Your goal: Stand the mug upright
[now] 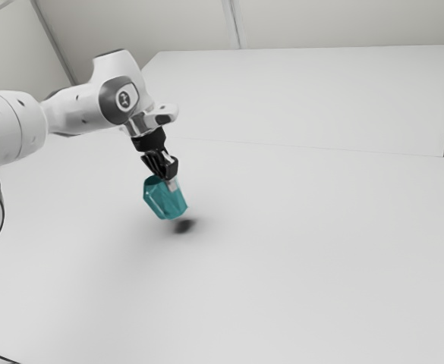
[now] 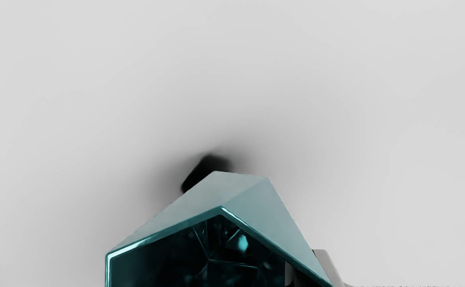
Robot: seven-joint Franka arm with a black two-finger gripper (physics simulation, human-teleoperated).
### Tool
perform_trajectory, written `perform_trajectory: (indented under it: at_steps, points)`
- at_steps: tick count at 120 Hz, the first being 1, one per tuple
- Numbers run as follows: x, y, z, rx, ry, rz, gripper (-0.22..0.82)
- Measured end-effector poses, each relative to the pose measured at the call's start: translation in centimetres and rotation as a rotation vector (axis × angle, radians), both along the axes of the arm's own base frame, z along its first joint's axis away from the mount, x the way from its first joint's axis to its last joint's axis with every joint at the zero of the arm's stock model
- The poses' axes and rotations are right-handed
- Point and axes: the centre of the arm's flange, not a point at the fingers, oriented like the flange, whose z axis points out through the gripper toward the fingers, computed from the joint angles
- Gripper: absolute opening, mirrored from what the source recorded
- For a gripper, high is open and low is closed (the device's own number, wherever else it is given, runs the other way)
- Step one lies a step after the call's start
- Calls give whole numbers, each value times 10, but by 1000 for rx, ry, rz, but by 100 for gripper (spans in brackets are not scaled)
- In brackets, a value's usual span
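grpr (image 1: 171, 184) | nearly closed, wall-thickness gap | pinching mug (image 1: 163, 201) side wall, 1 finger in, 1 out | mug tilted

Bright, diffuse light; dark shadow (image 1: 184, 225) beneath the mug (image 1: 165, 200); glints along its rim

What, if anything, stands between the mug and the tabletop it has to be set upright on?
Nothing visible does: the tilted teal mug, held by the gripper, has just a dark shadow on the table beneath it.
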Motion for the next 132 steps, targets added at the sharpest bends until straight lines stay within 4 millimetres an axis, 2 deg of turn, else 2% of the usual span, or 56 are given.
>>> perform_trajectory:
  at_steps: [40,63,76,98,132]
  points:
    - [4,-13,-5,169,-29,58,-18]
    - [8,-21,-14,231,-66,93,-18]
    - [3,-27,-24,245,-71,115,-18]
    - [-6,-38,-21,255,-94,151,-18]
    - [-21,-46,-36,281,-94,202,-18]
